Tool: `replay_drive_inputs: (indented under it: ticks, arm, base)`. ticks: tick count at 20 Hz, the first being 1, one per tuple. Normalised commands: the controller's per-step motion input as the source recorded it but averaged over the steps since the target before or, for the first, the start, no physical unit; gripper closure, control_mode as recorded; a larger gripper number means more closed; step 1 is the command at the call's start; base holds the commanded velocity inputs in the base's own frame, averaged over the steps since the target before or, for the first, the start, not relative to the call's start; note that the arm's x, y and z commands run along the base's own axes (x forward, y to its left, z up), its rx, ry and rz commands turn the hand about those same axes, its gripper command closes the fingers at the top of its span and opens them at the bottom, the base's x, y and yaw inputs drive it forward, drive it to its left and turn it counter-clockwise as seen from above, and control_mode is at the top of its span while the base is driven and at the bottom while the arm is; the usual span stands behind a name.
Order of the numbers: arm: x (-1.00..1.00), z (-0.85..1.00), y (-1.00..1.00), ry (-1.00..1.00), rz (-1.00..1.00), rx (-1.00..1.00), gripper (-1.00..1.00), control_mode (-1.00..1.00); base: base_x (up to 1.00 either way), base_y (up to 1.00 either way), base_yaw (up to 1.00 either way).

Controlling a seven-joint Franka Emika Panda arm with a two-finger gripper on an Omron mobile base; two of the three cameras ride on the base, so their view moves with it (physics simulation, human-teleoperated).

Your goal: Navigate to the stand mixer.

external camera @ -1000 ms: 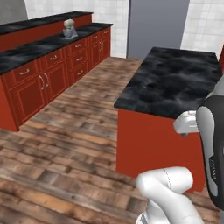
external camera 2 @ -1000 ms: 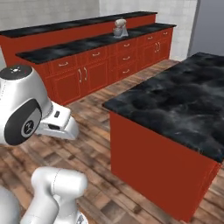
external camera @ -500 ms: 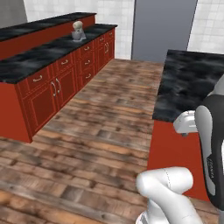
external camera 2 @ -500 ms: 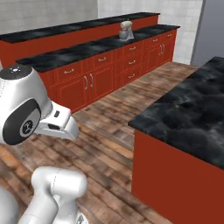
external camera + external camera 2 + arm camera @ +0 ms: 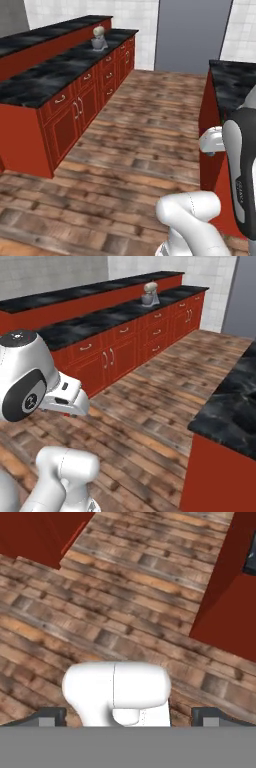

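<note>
In the hand view the gripper (image 5: 127,718) shows as two small dark finger tips (image 5: 49,717) set wide apart at the bottom edge, spread open with nothing between them, pointing down at the wooden plank floor (image 5: 125,612). Red cabinet faces close in at the upper left and the right of that view. The arm is folded close over the base, well away from any counter. Beyond it, the kitchen island (image 5: 231,90) with its black marbled top stands just to the robot's right, its red side wall near the arm in the left base view and its top corner near in the right base view. Across the open floor runs the long counter (image 5: 55,80) of red cabinets with drawers and pale handles, backed by a raised red ledge. The stand mixer (image 5: 98,38) sits on that counter toward its far end, against the ledge, cream head over a grey bowl; in the right base view the stand mixer (image 5: 149,295) appears at upper centre. Compared with half a second ago the whole scene has shifted in both base views: the island has slid further right and the long counter looms larger, so the base has driven on. A grey panel (image 5: 192,35) stands against the tiled back wall.
</note>
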Motion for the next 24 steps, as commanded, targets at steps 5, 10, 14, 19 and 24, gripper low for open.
replay_drive_inputs:
  ticks: [5,10,14,19,24]
  arm:
    - [0.00,0.00,0.00,0.00,0.00,0.00,-1.00,1.00]
    - [0.00,0.00,0.00,0.00,0.00,0.00,-1.00,1.00]
    - [0.00,0.00,0.00,0.00,0.00,0.00,-1.00,1.00]
    - [0.00,0.00,0.00,0.00,0.00,0.00,-1.00,1.00]
    - [0.00,0.00,0.00,0.00,0.00,0.00,-1.00,1.00]
  base:
    - [0.99,1.00,-0.21]
    - [0.97,1.00,-0.37]
    - [1.00,0.93,-0.41]
    - [1.00,0.68,-0.38]
    - [1.00,0.16,-0.19]
